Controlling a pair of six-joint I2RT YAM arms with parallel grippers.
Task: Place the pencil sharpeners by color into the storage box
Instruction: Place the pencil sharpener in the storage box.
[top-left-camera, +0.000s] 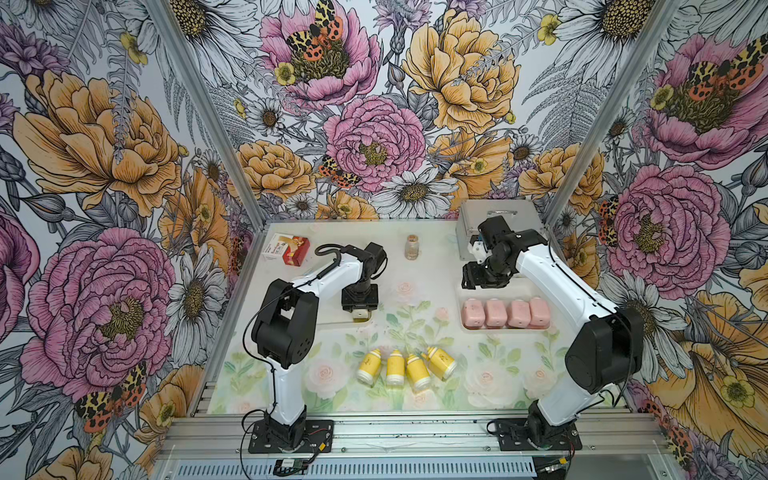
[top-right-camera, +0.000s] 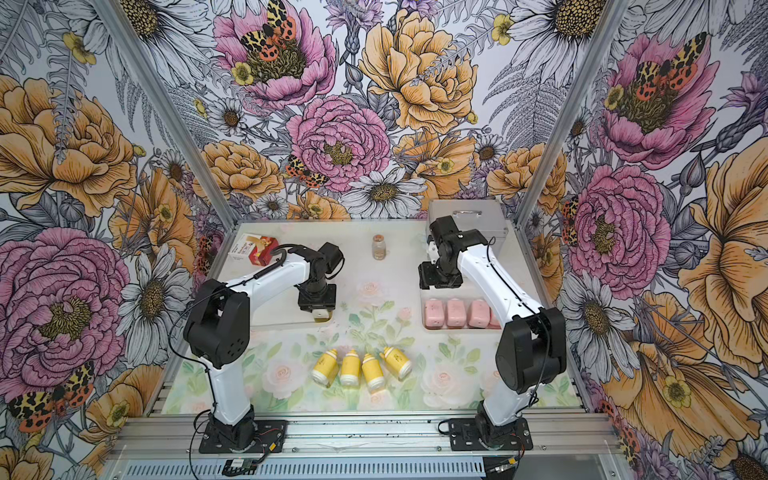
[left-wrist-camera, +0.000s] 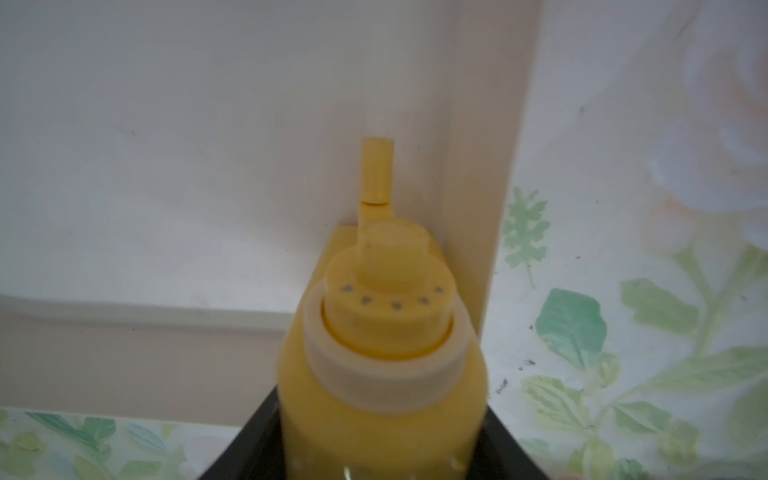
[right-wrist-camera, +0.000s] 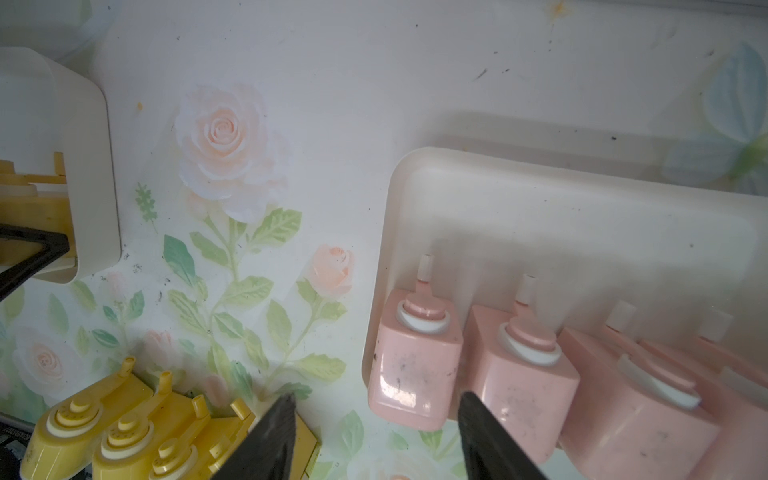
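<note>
My left gripper (top-left-camera: 360, 309) points down into a cream storage box (left-wrist-camera: 473, 158), open around a yellow bottle-shaped pencil sharpener (left-wrist-camera: 382, 374) that stands against the box's corner wall. Several more yellow sharpeners (top-left-camera: 405, 368) lie in a row on the mat near the front. A second cream storage box (top-left-camera: 509, 330) on the right holds several pink sharpeners (top-left-camera: 505, 313) side by side. My right gripper (right-wrist-camera: 376, 415) hovers open over the mat just beyond that box's left end, with nothing between its fingers (right-wrist-camera: 282, 428).
A red and white carton (top-left-camera: 286, 248) lies at the back left. A small clear jar (top-left-camera: 411, 246) stands at the back centre. A silver metal case (top-left-camera: 488, 216) sits at the back right, behind my right arm.
</note>
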